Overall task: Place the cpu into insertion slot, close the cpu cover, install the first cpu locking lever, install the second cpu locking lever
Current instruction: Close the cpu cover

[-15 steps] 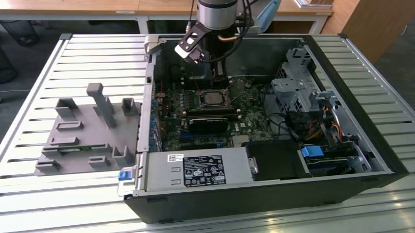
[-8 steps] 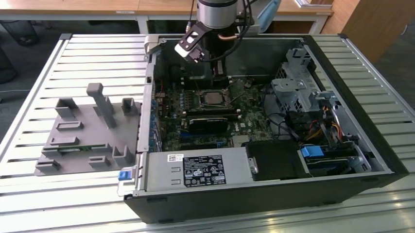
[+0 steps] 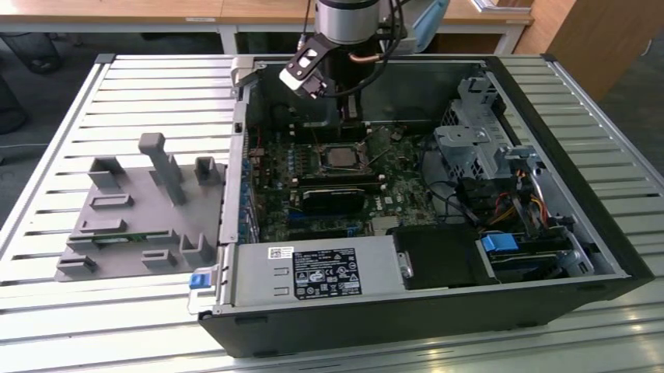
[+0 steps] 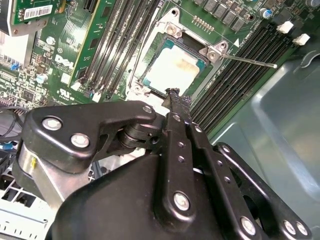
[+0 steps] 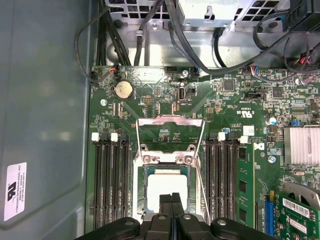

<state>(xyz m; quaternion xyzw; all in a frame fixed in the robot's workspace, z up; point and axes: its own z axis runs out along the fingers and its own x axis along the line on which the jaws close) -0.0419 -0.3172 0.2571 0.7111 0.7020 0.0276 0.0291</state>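
Slatted silver desk [image 3: 62, 311] carries an open black computer case [image 3: 415, 318]; the grey-topped square cpu [image 5: 167, 187] sits in its socket, silvery windowed cpu cover [image 5: 170, 121] flipped open. Gripper [image 5: 171, 196] hovers above, jaws together; best push the cover's free edge gently.

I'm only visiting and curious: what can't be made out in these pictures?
Exterior view: the cpu is too small for detail.
First wrist view: part of the cpu, hidden behind the fingers.
Second wrist view: whether the fingers touch the cpu or hover above it.
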